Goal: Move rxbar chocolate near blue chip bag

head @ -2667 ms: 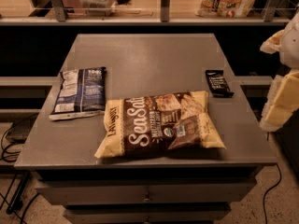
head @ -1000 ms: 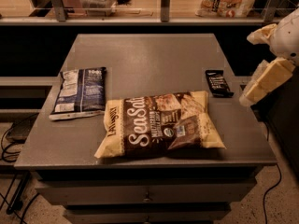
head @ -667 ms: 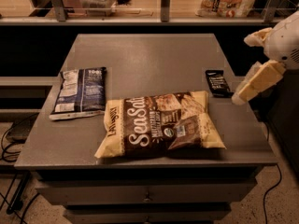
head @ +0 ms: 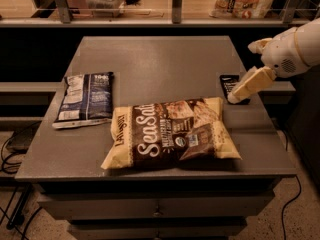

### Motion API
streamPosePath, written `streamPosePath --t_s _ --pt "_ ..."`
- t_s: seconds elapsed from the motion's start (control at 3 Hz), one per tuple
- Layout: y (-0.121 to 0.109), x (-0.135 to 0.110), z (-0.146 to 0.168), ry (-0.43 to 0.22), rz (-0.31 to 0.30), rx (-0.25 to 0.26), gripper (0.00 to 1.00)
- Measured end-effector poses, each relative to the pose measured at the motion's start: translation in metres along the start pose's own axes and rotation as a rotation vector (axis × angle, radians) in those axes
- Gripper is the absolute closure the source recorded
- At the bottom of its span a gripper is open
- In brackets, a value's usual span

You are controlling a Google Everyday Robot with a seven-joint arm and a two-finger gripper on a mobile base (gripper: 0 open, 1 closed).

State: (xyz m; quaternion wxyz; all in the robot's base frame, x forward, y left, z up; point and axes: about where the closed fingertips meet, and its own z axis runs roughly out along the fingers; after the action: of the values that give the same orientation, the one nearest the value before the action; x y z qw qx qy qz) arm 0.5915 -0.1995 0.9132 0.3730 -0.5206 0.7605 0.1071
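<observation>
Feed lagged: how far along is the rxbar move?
Nothing delivered: the rxbar chocolate lies at the table's right edge, the blue chip bag at its left. In hand: the gripper is over the bar. Left: grasp, carry past the Sea Salt bag, place.

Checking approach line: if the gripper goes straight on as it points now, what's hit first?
Likely the rxbar chocolate: the gripper points down-left right at it, near the table's right edge. Its height above the wrapper is unclear. The Sea Salt bag lies farther along.
</observation>
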Motion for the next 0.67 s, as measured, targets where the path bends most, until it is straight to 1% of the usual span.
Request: streamPosePath --t_s 0.33,0.67 --pt "-0.017 0.019 0.025 -0.002 0.054 0.006 0.0" --pt "-0.026 0.038 0.044 -0.001 0.094 -0.001 0.0"
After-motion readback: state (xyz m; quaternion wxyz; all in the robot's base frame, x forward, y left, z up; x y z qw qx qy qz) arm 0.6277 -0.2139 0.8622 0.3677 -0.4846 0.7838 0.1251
